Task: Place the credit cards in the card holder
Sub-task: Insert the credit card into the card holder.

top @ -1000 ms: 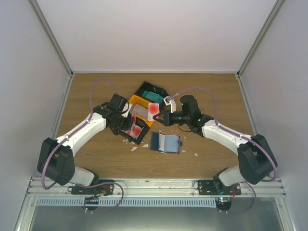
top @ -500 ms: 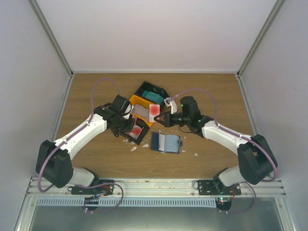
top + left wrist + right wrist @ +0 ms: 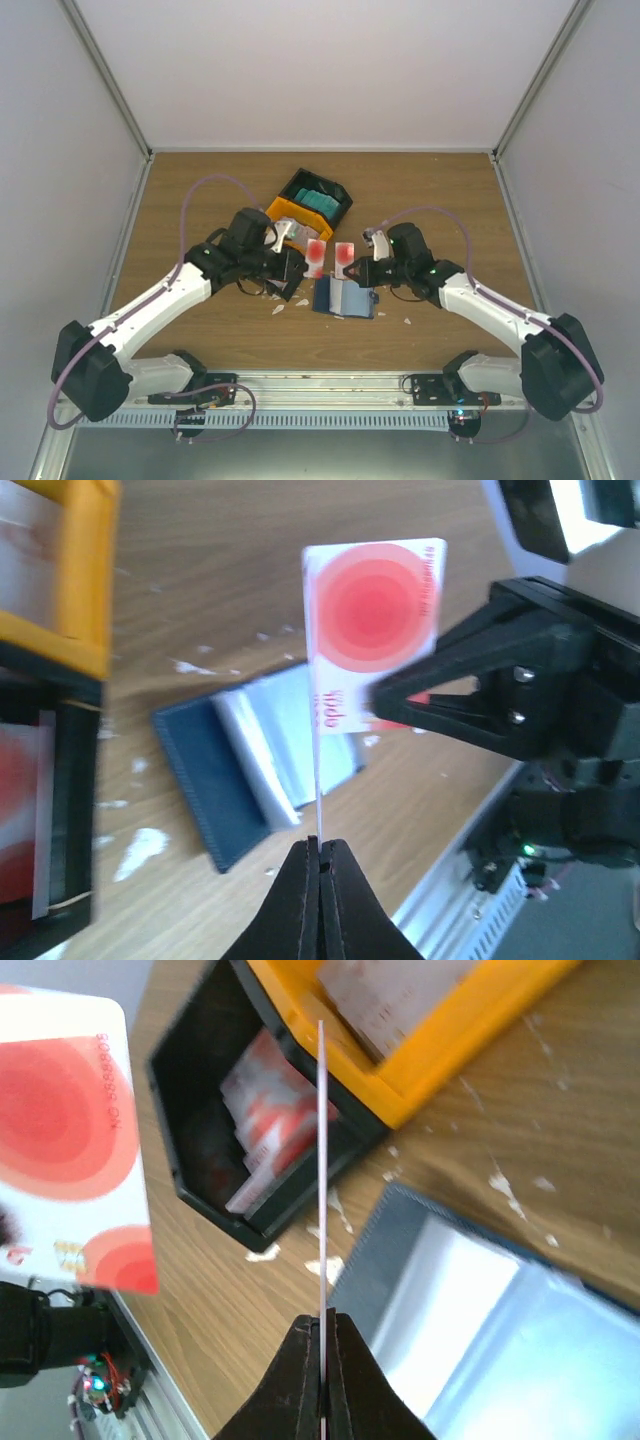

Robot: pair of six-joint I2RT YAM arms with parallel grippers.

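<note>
White, red-blotched plastic: the left end effector (image 3: 320,858) pinches the left card (image 3: 316,257) by its bottom edge, the right end effector (image 3: 323,1332) the right card (image 3: 344,260). The open holder (image 3: 345,297) lies on the bench (image 3: 450,200) below both. The cards look light, stiff and slick, so edge grips likely suit.

The left arm (image 3: 152,300) and right arm (image 3: 490,302) have white links between bulky black joints, each trailed by a looping mauve cable (image 3: 215,178). The left gripper (image 3: 320,848) has smooth black fingers tapering to wedges.
</note>
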